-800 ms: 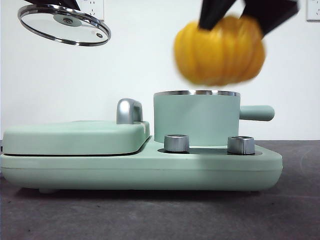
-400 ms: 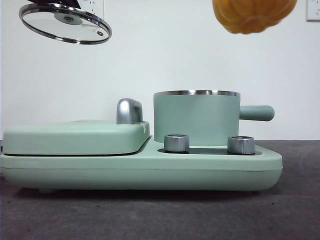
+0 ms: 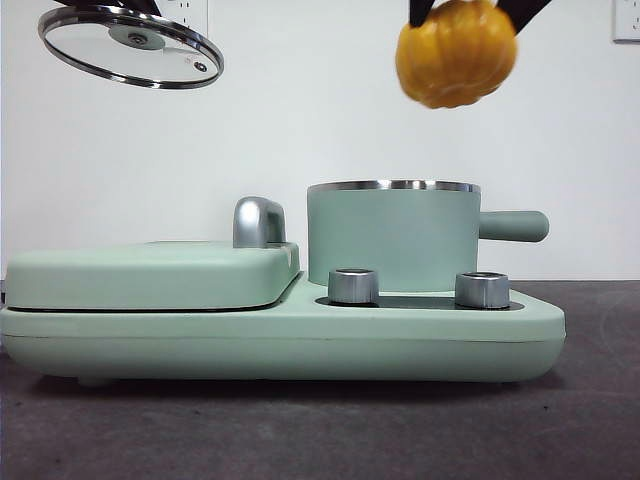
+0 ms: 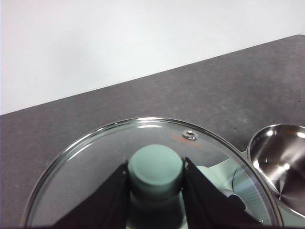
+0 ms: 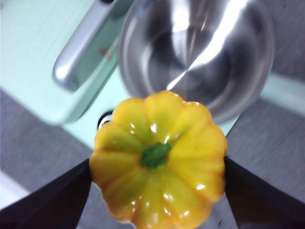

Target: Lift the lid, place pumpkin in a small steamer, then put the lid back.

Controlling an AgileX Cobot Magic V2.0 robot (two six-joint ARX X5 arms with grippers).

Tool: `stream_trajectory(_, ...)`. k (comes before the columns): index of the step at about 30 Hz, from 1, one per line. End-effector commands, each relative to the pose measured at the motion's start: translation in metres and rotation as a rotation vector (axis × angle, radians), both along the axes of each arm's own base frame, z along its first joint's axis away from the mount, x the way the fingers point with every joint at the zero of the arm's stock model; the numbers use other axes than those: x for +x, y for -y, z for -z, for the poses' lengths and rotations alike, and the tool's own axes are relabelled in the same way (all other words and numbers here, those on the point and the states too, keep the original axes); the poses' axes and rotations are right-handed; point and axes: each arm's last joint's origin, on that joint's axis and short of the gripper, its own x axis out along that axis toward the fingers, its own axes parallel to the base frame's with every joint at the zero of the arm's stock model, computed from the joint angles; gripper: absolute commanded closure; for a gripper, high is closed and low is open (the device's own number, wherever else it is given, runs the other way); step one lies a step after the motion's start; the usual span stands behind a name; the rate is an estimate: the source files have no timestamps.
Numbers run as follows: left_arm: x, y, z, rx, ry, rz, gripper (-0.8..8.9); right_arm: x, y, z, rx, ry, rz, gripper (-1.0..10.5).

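The right gripper (image 5: 157, 164) held the pumpkin (image 3: 456, 52) high in the air, its two jaws pressed against the pumpkin's opposite sides, with the green stem (image 5: 154, 156) facing the wrist camera. In the front view the pumpkin hung near the top edge, above the steamer (image 3: 394, 235) and a little toward its handle (image 3: 513, 226), well clear of the steel rim. From the right wrist the steamer's open steel bowl (image 5: 200, 57) lay below and beyond the pumpkin, and it held nothing. The left gripper (image 4: 156, 191) had its jaws closed on the mint-green knob (image 4: 156, 168) of the lid (image 3: 130, 47), one jaw on each side. The lid hung tilted at the upper corner of the front view, far from the steamer and above the flat cover (image 3: 150, 273). The steamer sat on the base (image 3: 280, 345), behind two silver knobs (image 3: 353, 286), with a chrome handle (image 3: 258, 222) just beside it at the cover's edge. The base rested on a dark grey table (image 3: 320, 430) before a white wall.
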Motion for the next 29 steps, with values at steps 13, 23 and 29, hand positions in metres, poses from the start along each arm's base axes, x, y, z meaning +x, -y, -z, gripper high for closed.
stream_trajectory(13,0.000,0.001,-0.011,-0.026,0.048,0.001,8.03,0.080,-0.033,0.043,-0.083,-0.031,-0.054,6.1)
stream_trajectory(23,0.000,0.001,-0.010,-0.026,0.047,0.001,8.03,0.109,-0.048,0.092,-0.165,-0.097,-0.052,6.1)
stream_trajectory(29,0.000,0.001,-0.010,-0.026,0.047,0.001,8.03,0.118,-0.054,0.115,-0.191,-0.147,-0.056,6.1)
